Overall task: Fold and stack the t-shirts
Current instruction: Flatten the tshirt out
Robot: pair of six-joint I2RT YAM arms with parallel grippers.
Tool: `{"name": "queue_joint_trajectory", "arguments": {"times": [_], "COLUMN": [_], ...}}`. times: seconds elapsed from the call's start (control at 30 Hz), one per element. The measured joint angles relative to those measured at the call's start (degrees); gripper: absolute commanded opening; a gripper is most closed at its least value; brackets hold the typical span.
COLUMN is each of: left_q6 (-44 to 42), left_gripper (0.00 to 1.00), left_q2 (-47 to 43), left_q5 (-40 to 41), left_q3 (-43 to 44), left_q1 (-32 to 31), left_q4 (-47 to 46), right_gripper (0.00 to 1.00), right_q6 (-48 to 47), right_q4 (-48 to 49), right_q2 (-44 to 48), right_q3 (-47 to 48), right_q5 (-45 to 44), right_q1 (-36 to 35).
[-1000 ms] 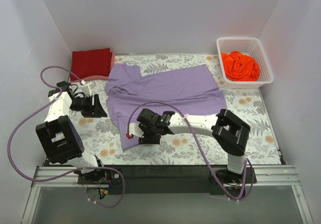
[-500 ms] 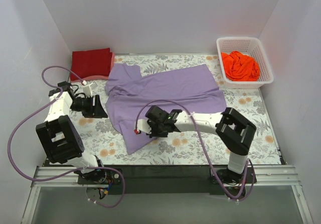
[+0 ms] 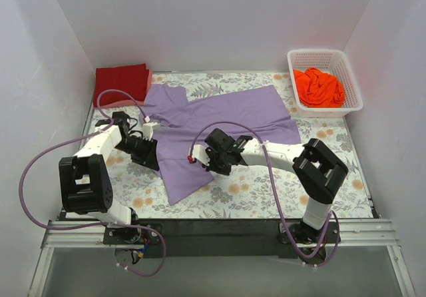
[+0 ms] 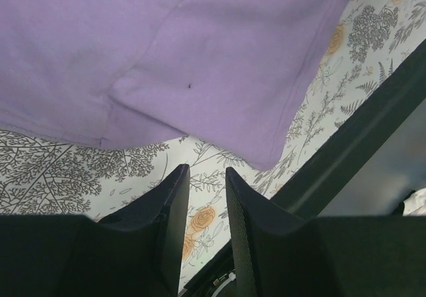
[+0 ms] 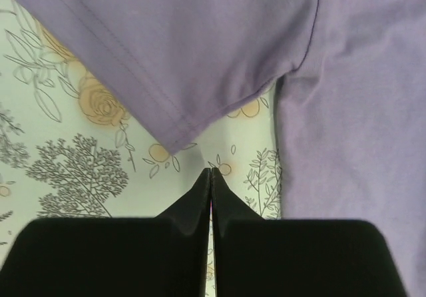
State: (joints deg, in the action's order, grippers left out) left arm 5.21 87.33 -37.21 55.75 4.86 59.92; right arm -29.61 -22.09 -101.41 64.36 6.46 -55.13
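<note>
A white plastic lattice basket [image 3: 319, 58] sits at the far right corner of the floral leaf-patterned table cloth [image 3: 246, 197]. A black strip [image 3: 219, 227] borders the cloth's near edge.

The white-and-black jointed left arm [image 3: 100, 142] rose from its base at the near edge, doubled back at a black elbow block, and sent its forearm out to the right with the wrist pitched low. Its black two-finger left pincer [image 3: 149, 153] pointed inward, the fingers [image 4: 166, 210] standing a narrow slit apart with nothing between them. The white-and-black jointed right arm [image 3: 279, 153] stretched leftward from its own elbow block, forearm nearly level. The black two-finger right pincer [image 3: 202, 158] faced the left one, near it but apart; its fingers [image 5: 193, 204] were pressed together, gripping nothing.
</note>
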Motion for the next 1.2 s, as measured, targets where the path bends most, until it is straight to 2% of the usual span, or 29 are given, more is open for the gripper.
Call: {"name": "queue_joint_trajectory", "arguments": {"times": [0.47, 0.6, 0.93, 1.2], "left_q6": [2.43, 3.04, 3.37, 4.00], "left_gripper": [0.21, 0.20, 0.18, 0.18], "left_q2": [8.44, 10.60, 10.71, 9.86], "left_q5": [3.43, 6.69, 12.37, 8.81], "left_q3": [-1.07, -1.40, 0.46, 2.12], "left_q1": [-0.94, -0.94, -0.74, -2.82], "left_q4": [-4.98, -6.62, -4.87, -4.00], "right_gripper": [0.01, 0.01, 0.01, 0.01], "right_q6": [5.90, 5.97, 6.12, 6.73], "right_q4": [-0.31, 0.15, 1.51, 1.53], "right_q2": [-2.62, -7.04, -7.28, -7.30], "right_q3": [5.68, 6.21, 6.36, 6.36], "right_q5": [8.33, 8.09, 7.06, 7.17], "right_q1": [-2.12, -2.27, -1.46, -1.20]}}
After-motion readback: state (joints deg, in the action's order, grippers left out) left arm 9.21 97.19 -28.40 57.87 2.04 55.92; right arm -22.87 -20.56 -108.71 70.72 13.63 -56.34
